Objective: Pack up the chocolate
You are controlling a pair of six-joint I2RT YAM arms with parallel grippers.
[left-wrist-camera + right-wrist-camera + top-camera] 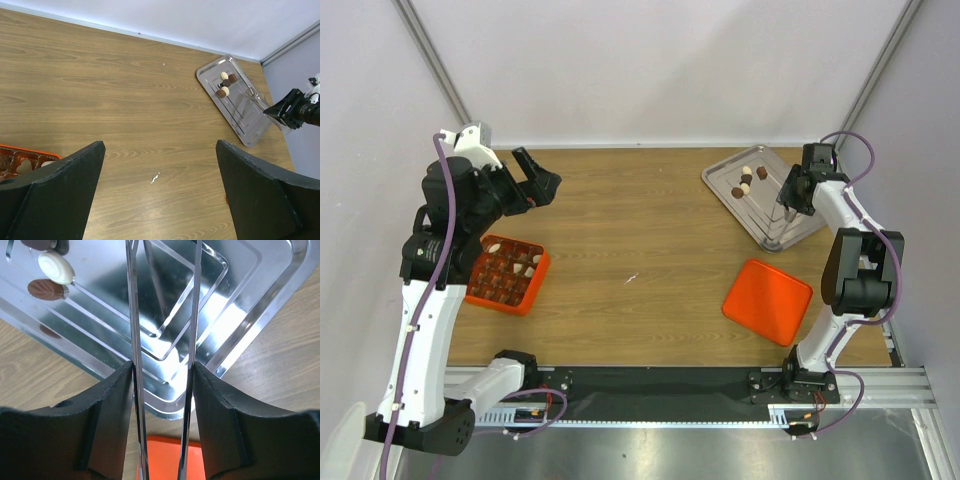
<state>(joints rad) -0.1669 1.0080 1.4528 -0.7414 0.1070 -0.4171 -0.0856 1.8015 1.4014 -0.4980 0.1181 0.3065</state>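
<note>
The brown wooden table (640, 230) shows packing that I judge well advanced. The shiny rectangular metal tray (768, 238) at its far right corner carries the few small rounded chocolate pieces (747, 180) left. The orange gridded plastic box (507, 275) at the left edge holds many more. The right gripper (162, 370) pinches thin metal tongs (132, 315) above the tray. The left gripper (160, 147) hangs spread wide, empty.
</note>
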